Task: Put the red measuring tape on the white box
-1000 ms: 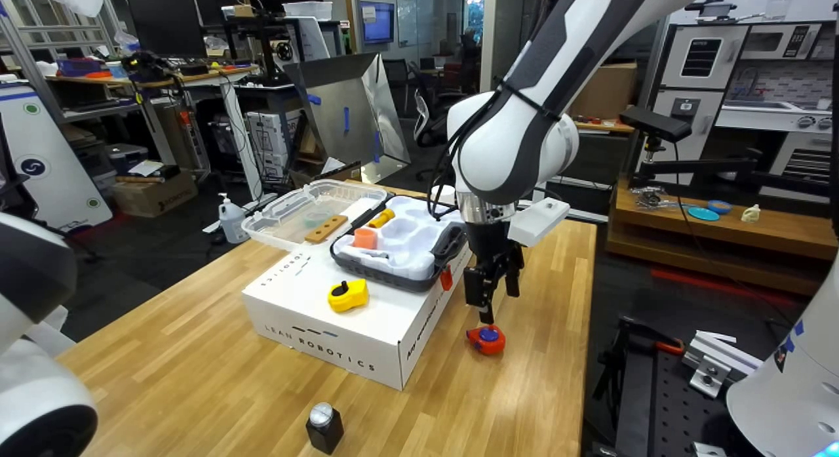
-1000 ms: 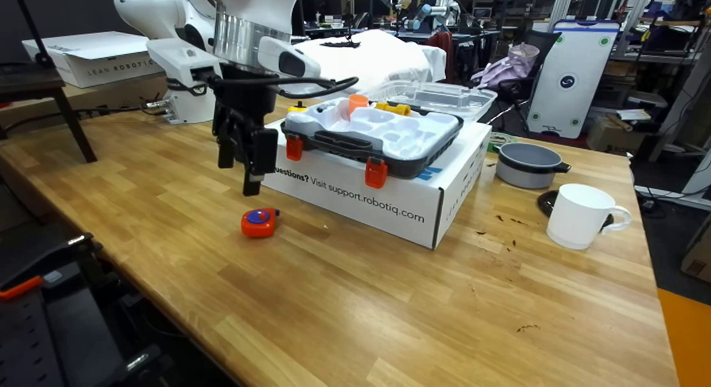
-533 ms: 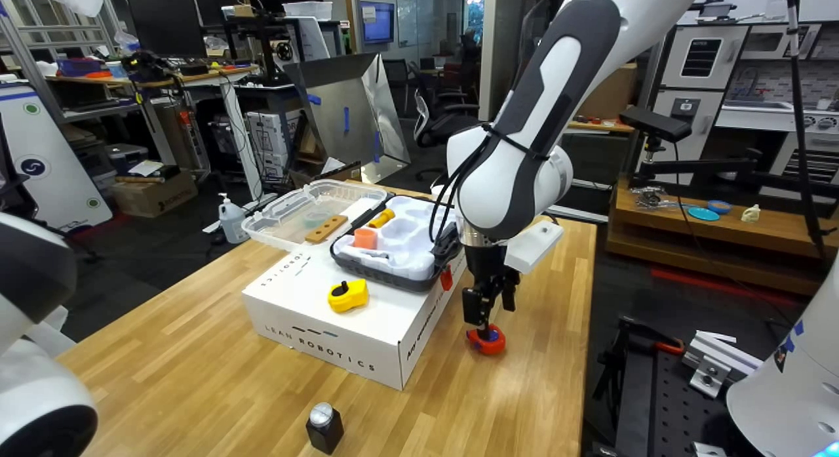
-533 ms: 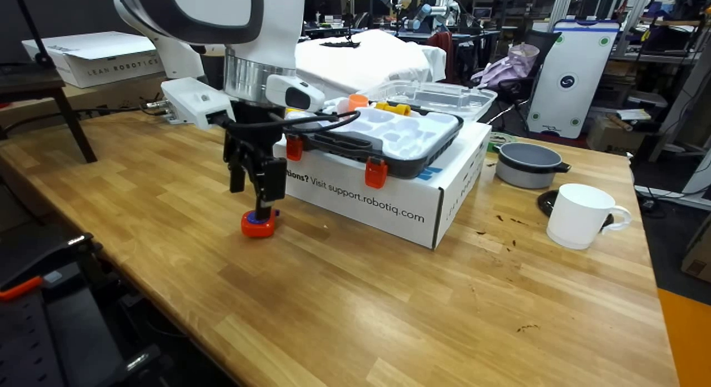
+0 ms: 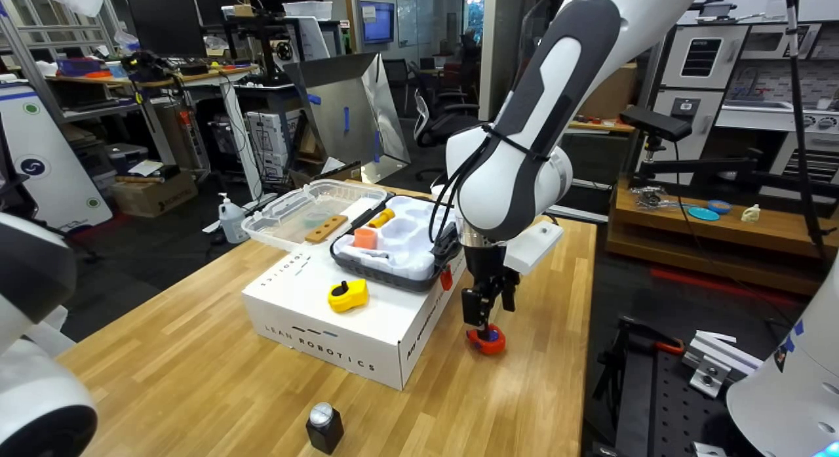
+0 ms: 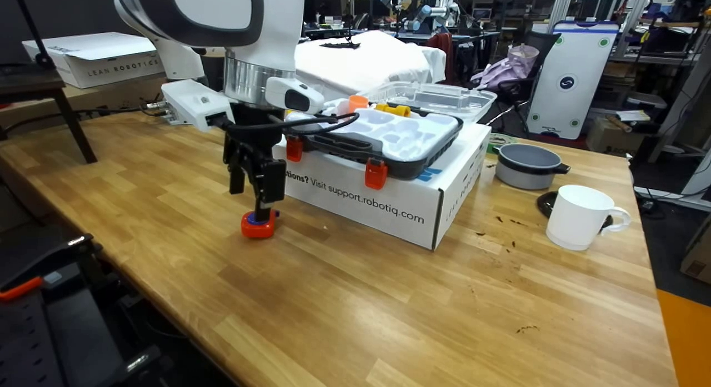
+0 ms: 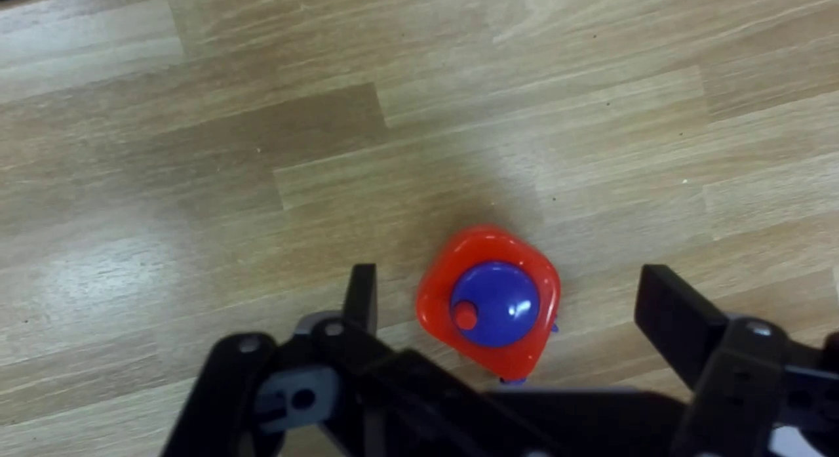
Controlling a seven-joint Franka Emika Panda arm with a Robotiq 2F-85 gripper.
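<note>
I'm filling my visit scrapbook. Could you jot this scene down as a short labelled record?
Red tape: on the table, beside the white box
Jaws: open; in the wrist view, gaps show either side of the red tape
White box: under an open case and a yellow object
Also on the table: mug, pot, dark block
Job status: red tape not yet on the white box

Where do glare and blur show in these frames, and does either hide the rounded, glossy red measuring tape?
Wrist view: glare whitens the brown wooden tabletop at left; small highlights dot the red measuring tape, but its outline is clear; the black two-fingered gripper looks soft towards the bottom edge. Both exterior views: sheen on the tabletop; a black finger, not glare, partly covers the tape.
</note>
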